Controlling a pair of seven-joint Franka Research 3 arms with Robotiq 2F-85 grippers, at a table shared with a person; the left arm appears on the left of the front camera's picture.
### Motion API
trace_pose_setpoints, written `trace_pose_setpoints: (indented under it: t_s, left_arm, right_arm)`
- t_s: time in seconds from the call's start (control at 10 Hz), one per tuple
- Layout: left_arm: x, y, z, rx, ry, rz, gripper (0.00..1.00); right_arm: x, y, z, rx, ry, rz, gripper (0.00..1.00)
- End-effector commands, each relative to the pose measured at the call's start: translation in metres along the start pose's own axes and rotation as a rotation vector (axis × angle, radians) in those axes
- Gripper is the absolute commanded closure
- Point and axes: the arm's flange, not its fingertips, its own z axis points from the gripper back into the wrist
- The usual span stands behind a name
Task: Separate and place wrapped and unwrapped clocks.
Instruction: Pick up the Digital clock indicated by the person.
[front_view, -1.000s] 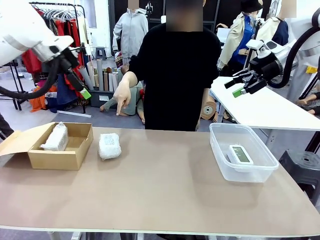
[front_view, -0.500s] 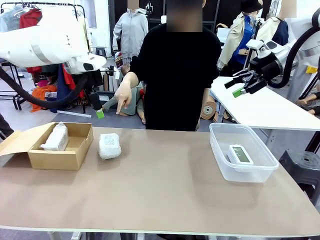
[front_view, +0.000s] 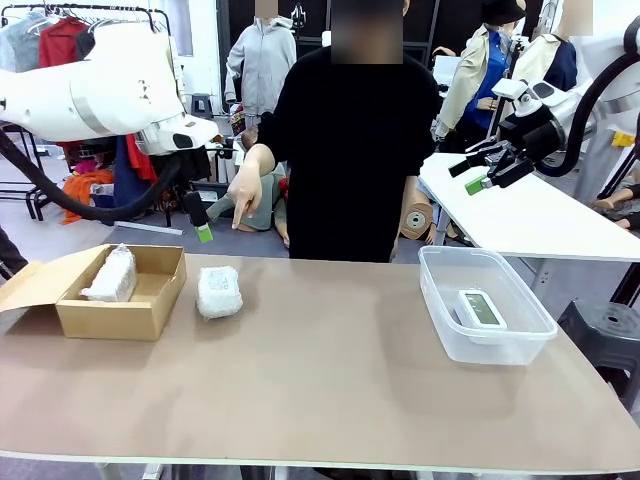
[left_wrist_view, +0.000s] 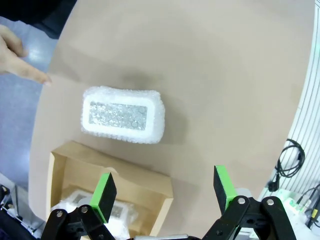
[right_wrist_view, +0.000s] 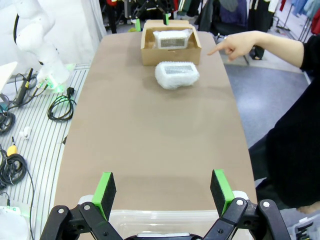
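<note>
One bubble-wrapped clock (front_view: 219, 291) lies on the brown table beside the cardboard box (front_view: 150, 315); another wrapped clock (front_view: 111, 274) rests inside that box. The bare white clock (front_view: 481, 308) lies in the clear tub (front_view: 440, 300) at the right. My left gripper (front_view: 200, 225) hangs open, pointing down, above and behind the loose wrapped clock (left_wrist_view: 123, 114); its own view (left_wrist_view: 164, 189) looks down on that clock and the box (left_wrist_view: 150, 182). My right gripper (front_view: 470, 175) is open and raised high at the right, over the tub's rim (right_wrist_view: 165, 215) in its own view (right_wrist_view: 163, 192).
A person in black stands at the far edge; one hand (front_view: 243, 195) points a finger down toward the loose wrapped clock (right_wrist_view: 177, 74). The box flap (front_view: 35, 285) hangs open to the left. A white side table (front_view: 530, 215) stands behind the tub.
My left arm has swung in from the upper left and come down over the loose wrapped clock. The right arm, the clocks and the pointing hand have stayed put.
</note>
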Motion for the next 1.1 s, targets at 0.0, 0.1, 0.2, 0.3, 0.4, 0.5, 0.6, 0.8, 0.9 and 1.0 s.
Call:
trace_pose_setpoints:
  t_s: [0.0,0.1,0.2,0.3,0.4,0.5,0.6,0.8,0.9,1.0]
  left_arm:
    - [-0.001,0.000,0.003,0.008,0.002,0.007,0.00]
    - [-0.001,0.000,0.003,0.008,0.002,0.007,0.00]
    - [-0.001,0.000,0.003,0.008,0.002,0.007,0.00]
    - [0.000,0.000,0.000,0.001,-0.001,0.000,0.00]
    - [0.014,-0.003,-0.008,-0.032,0.084,0.125,0.00]
    - [0.022,-0.002,-0.014,-0.010,0.127,0.210,0.00]
    - [0.030,-0.004,-0.020,0.001,0.146,0.295,0.00]
    - [0.052,-0.005,-0.040,0.080,0.174,0.638,0.00]
    - [0.058,-0.003,-0.054,0.127,0.175,0.683,0.00]
    - [0.061,0.005,-0.067,0.154,0.166,0.753,0.00]
  right_arm:
    - [0.002,0.001,0.000,-0.001,-0.008,0.002,0.00]
    - [0.002,0.001,0.000,-0.001,-0.008,0.002,0.00]
    - [0.002,0.001,0.000,-0.001,-0.008,0.002,0.00]
    - [0.002,0.001,0.000,-0.001,-0.008,0.002,0.00]
    - [0.002,0.001,0.000,-0.001,-0.008,0.002,0.00]
    - [0.002,0.001,0.000,-0.001,-0.008,0.002,0.00]
    - [0.002,0.001,0.000,-0.001,-0.008,0.002,0.00]
    - [0.002,0.001,0.000,-0.001,-0.008,0.002,0.00]
    - [0.002,0.001,0.000,-0.001,-0.008,0.002,0.00]
    - [0.002,0.001,0.000,-0.001,-0.008,0.002,0.00]
